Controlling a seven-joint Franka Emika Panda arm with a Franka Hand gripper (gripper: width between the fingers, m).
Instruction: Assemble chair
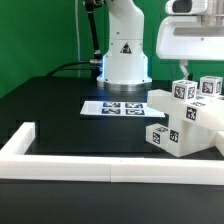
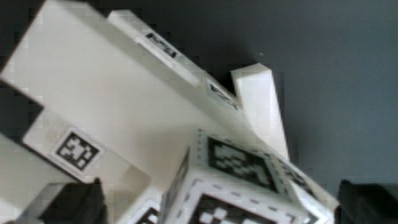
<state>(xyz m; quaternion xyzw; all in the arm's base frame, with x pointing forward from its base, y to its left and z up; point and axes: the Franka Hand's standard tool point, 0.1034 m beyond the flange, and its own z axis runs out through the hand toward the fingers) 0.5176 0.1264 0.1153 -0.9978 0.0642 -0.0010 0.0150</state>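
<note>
1. Bench: a dark, matte surface in front of a green backdrop.
2. Marker board: lies flat near the arm's white base.
3. Border rail: a low white rail along the near edge, turning at a corner on the exterior view's left.
4. Chair: tagged white blocks clustered at the exterior view's right, on the bench.
5. End effector: close above the chair parts; its fingers are apart.

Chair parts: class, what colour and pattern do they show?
White chair parts with square black-and-white tag markers, clearest in the wrist view.
</note>
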